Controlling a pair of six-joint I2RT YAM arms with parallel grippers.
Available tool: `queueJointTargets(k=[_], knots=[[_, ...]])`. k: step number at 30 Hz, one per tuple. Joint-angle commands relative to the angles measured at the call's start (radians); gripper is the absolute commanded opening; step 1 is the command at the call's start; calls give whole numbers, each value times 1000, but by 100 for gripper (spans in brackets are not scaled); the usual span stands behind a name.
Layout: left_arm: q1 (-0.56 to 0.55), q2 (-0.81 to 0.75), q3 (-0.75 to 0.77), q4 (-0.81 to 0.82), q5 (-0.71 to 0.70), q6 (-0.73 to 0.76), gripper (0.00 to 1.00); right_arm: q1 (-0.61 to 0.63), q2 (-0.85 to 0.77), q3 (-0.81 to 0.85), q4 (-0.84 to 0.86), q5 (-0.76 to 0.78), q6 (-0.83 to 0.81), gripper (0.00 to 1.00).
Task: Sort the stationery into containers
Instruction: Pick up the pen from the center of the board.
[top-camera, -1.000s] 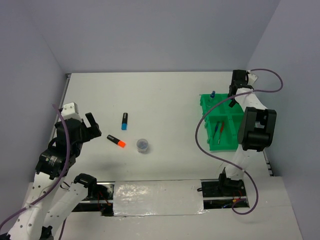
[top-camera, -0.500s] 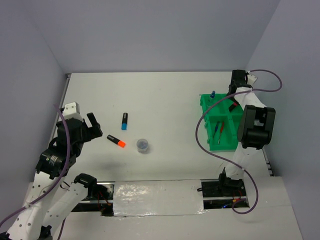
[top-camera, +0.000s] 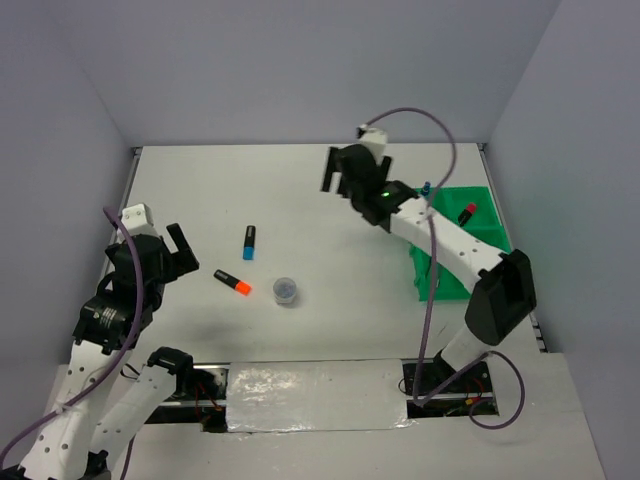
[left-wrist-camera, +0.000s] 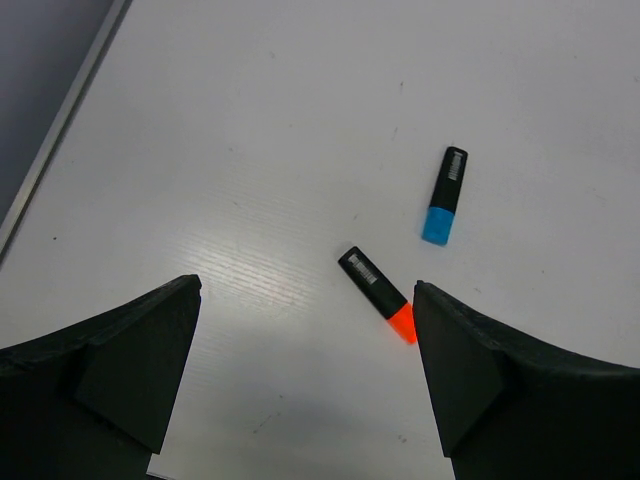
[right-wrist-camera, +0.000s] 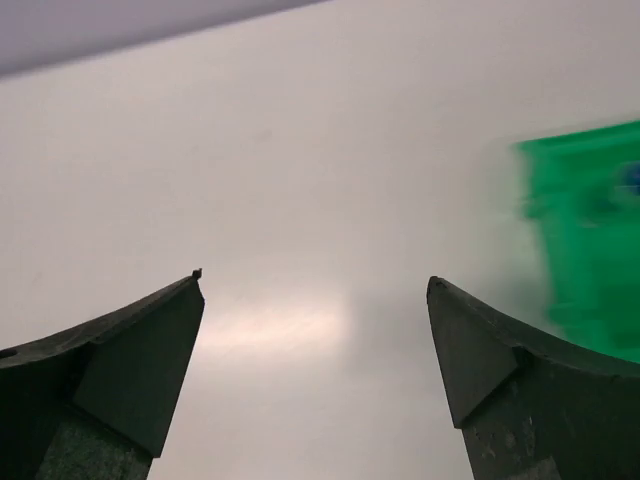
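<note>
An orange-capped highlighter (top-camera: 232, 283) (left-wrist-camera: 378, 295), a blue-capped highlighter (top-camera: 249, 242) (left-wrist-camera: 445, 195) and a round clear jar (top-camera: 286, 290) lie on the white table left of centre. The green tray (top-camera: 487, 232) (right-wrist-camera: 590, 250) stands at the right, partly behind my right arm. In it lies a short black highlighter with a reddish cap (top-camera: 467, 212). A small blue-capped bottle (top-camera: 427, 187) shows at the tray's far left corner. My right gripper (top-camera: 338, 180) (right-wrist-camera: 313, 278) hangs open and empty over bare table, left of the tray. My left gripper (top-camera: 185, 250) (left-wrist-camera: 306, 288) is open and empty, just left of the orange highlighter.
Grey walls close the table in on the left, back and right. A raised rim (left-wrist-camera: 60, 130) runs along the table's left edge. A silver taped strip (top-camera: 315, 395) lies between the arm bases at the near edge.
My right gripper opened at the tray's far end, left the reddish-capped highlighter there, then swung left over the table. The left arm barely moved.
</note>
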Motion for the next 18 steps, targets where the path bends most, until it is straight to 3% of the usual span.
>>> queueJointTargets(k=[1,3,4,9,13,18], knots=[[46,10,11,11,-35,-9,99,173,122,89,-14,-34,92,100],[49,11,11,11,-29,-6,99,256,271,178,-26,-31,128,100],[51,11,10,11,-26,-6,99,324,325,304,-82,-31,150,100],[51,2,7,14,-20,-4,99,445,701,755,-273,-40,211,99],[49,-5,2,20,-14,-3,99,466,845,841,-279,-62,218,98],[46,1,4,20,-5,0,99,480,900,856,-287,-105,182,95]])
